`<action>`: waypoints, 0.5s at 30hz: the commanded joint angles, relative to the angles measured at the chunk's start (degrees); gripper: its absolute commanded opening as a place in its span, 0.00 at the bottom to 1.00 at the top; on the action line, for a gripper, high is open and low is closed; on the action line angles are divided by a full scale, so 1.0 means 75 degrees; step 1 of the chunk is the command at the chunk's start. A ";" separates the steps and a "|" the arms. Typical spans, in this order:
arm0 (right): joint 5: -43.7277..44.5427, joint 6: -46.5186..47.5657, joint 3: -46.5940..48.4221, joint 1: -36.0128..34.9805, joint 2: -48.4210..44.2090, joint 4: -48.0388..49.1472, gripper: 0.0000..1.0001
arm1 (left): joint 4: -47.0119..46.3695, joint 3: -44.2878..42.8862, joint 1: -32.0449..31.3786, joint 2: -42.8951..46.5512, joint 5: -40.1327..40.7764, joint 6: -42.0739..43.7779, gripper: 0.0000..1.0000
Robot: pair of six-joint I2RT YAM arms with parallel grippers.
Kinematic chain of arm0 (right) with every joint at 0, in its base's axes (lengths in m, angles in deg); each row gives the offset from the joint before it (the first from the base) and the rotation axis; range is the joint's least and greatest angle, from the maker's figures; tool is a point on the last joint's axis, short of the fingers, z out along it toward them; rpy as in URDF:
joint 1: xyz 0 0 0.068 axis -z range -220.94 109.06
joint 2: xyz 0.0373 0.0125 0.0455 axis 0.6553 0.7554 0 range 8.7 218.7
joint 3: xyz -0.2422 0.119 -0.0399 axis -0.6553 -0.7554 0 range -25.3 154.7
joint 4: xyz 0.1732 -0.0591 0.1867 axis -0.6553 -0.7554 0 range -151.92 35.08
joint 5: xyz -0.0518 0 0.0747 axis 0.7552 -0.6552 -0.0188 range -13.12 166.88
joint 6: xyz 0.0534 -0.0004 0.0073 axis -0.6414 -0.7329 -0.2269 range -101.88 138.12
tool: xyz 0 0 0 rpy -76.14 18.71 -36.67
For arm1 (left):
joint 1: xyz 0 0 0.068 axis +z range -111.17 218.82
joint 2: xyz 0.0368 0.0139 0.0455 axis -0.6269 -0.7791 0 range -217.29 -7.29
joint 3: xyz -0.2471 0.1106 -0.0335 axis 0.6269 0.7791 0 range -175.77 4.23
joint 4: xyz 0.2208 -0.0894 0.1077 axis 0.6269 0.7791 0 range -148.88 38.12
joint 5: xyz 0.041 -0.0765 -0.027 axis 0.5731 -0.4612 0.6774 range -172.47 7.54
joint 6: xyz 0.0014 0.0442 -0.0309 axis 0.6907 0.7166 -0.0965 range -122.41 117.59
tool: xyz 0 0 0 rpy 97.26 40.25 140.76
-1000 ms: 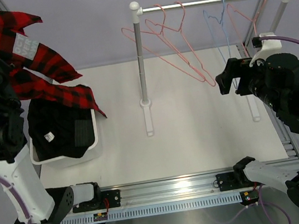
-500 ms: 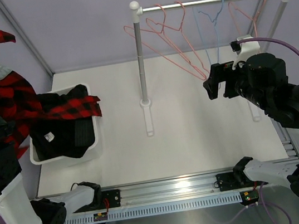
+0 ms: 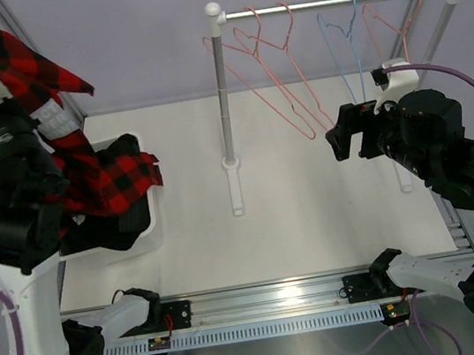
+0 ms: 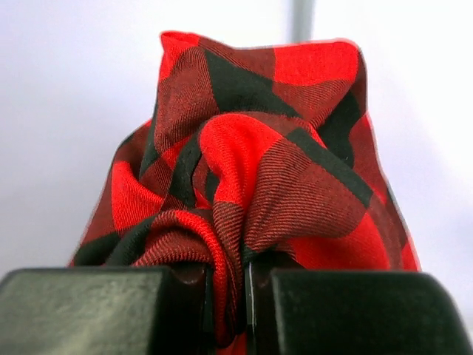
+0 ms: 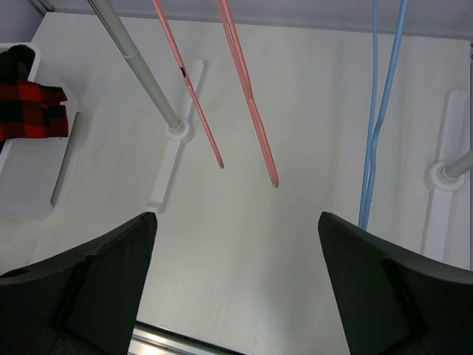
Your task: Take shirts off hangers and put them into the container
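Nearest in, the left gripper [image 4: 244,292] is pressed tight on a bunched fold of the red-and-black check shirt [image 3: 103,175]. The right gripper [image 3: 344,133] hangs with its jaws spread wide, holding nothing. Just beyond, the white container [image 3: 152,221] already has dark shirts [image 3: 124,226] piled in it. The check shirt's tail drapes over that pile while the rest is held up above the tub. Further back, the pink hangers [image 3: 282,90] and the blue hanger [image 3: 352,53] hang bare on the rail [image 3: 336,2]. So this looks like the last shirt, needing only to be lowered and released.

Compared with a second ago, the left arm is close to where it was, the shirt still hangs bunched from its gripper, and the blue hanger has swayed.
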State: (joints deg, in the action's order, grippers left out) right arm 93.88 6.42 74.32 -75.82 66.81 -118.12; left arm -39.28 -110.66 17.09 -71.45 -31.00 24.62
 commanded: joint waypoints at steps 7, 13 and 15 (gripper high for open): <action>-0.0109 0.0143 0.0253 -0.0073 -0.0142 0.0095 0.99 | 0.2661 0.5103 0.2146 0.0046 -0.3544 -0.5931 0.00; -0.0344 0.0108 0.0183 -0.0073 -0.0341 0.0141 0.99 | 0.3609 0.6611 0.3959 -0.0619 -0.4538 -0.6767 0.00; -0.0414 0.0107 0.0136 -0.0073 -0.0400 0.0165 0.99 | 0.3949 0.6741 0.4756 -0.0994 -0.5254 -0.6838 0.00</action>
State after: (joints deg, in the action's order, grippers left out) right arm 92.37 6.40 74.56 -75.82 64.82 -118.10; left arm -14.60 -60.83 45.04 -76.94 -62.72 -21.00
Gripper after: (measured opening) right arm 0.993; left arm 0.104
